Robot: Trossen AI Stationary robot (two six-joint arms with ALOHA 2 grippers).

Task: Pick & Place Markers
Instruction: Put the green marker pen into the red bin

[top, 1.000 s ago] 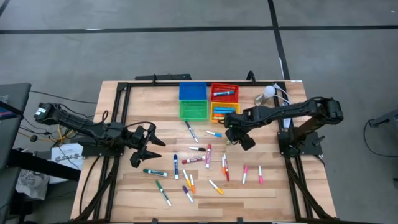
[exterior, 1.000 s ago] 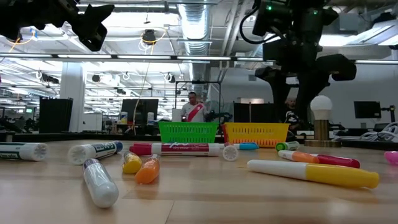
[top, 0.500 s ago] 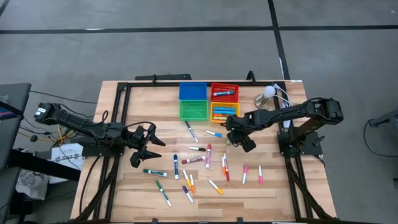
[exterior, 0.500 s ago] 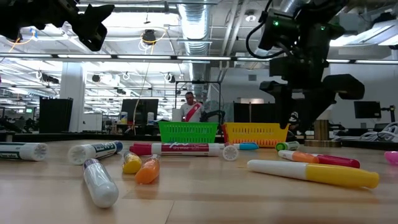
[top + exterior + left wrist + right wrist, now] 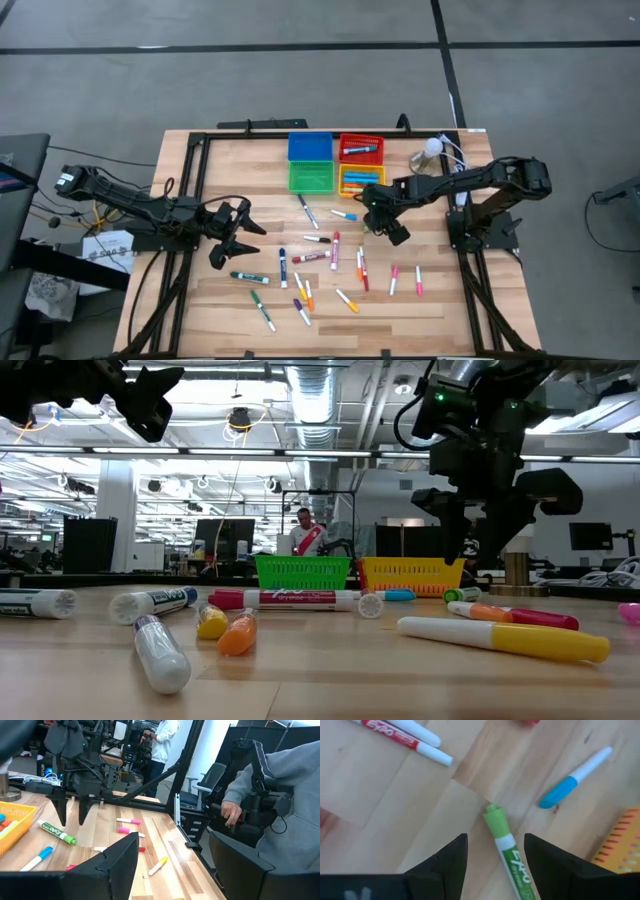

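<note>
Several markers (image 5: 322,257) lie scattered on the wooden table (image 5: 220,300); some lie in the red bin (image 5: 360,149) and the yellow bin (image 5: 360,181). My right gripper (image 5: 496,857) hangs open just in front of the yellow bin, pointing steeply down. Its fingers stand on either side of a green marker (image 5: 506,845) that lies flat on the table, clear of it. A blue-capped marker (image 5: 572,777) lies close by. My left gripper (image 5: 175,870) waits open and level above the table's left part (image 5: 240,235).
The blue bin (image 5: 310,147) and green bin (image 5: 311,177) stand left of the red and yellow ones at the far edge. A white bulb lamp (image 5: 432,148) stands at the far right. A seated person (image 5: 270,795) shows beyond the table's right edge.
My right gripper has sunk toward the table over the green marker and tipped more steeply down. The markers lie as before.
</note>
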